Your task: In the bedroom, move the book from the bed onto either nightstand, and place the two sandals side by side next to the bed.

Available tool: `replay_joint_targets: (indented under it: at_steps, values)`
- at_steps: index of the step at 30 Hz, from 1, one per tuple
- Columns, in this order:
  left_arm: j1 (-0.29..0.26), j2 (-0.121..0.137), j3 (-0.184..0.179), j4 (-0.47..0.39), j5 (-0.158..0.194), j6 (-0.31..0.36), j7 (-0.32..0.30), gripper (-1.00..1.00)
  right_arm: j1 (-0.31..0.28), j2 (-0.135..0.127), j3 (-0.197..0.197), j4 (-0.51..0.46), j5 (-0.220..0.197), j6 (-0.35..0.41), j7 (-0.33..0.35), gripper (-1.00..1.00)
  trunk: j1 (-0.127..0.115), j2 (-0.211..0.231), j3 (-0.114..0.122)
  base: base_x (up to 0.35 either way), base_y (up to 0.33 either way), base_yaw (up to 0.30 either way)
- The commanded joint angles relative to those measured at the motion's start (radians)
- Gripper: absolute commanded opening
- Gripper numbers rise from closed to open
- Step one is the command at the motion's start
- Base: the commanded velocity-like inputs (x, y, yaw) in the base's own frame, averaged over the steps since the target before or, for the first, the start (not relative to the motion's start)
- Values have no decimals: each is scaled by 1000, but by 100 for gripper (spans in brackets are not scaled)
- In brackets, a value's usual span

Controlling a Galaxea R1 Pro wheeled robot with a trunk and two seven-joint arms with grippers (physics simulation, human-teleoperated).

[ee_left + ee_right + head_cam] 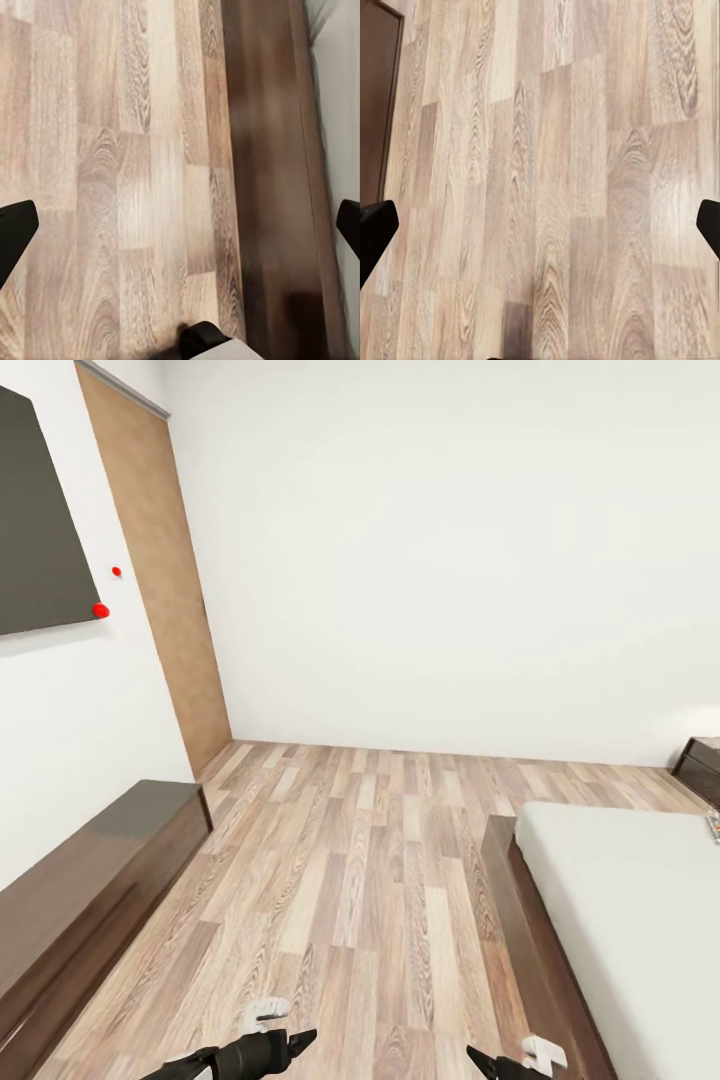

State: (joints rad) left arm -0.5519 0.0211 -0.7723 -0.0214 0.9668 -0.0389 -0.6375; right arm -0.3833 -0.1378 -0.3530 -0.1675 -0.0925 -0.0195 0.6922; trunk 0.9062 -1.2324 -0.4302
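Observation:
The bed [640,920], an off-white mattress in a dark brown frame, fills the right of the head view. One nightstand [703,765] stands beyond it against the far wall. A small object [714,824] lies on the mattress at the picture's right edge, cut off; it may be the book. The two sandals are out of view. My left gripper [300,1045] and right gripper [482,1062] hang low over the floor. In the wrist views the left gripper [180,232] and right gripper [540,232] are open and hold nothing. The bed frame [277,187] runs beside the left one.
A long low dark bench [90,900] lines the left wall under a dark wall panel [35,520]. A brown door [165,580] stands in the far left corner. Wood-plank floor [350,860] stretches between bench and bed. A dark brown wooden edge [375,97] shows in the right wrist view.

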Motion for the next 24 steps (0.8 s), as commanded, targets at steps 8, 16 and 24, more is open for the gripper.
replay_joint_targets:
  at_steps: [8,16,24]
  values:
    - [0,1,-8,0,6,-4,-2,100,-1,0,5,2,-9,-2,2,100,0,-1,1,0,0,-288]
    - [0,1,-8,0,6,-3,-2,100,-1,-2,5,2,-9,-2,3,100,0,-1,1,96,0,-231]
    - [0,1,-8,0,6,-3,-2,100,0,-2,5,2,-9,-2,3,100,0,-1,1,310,0,-28]
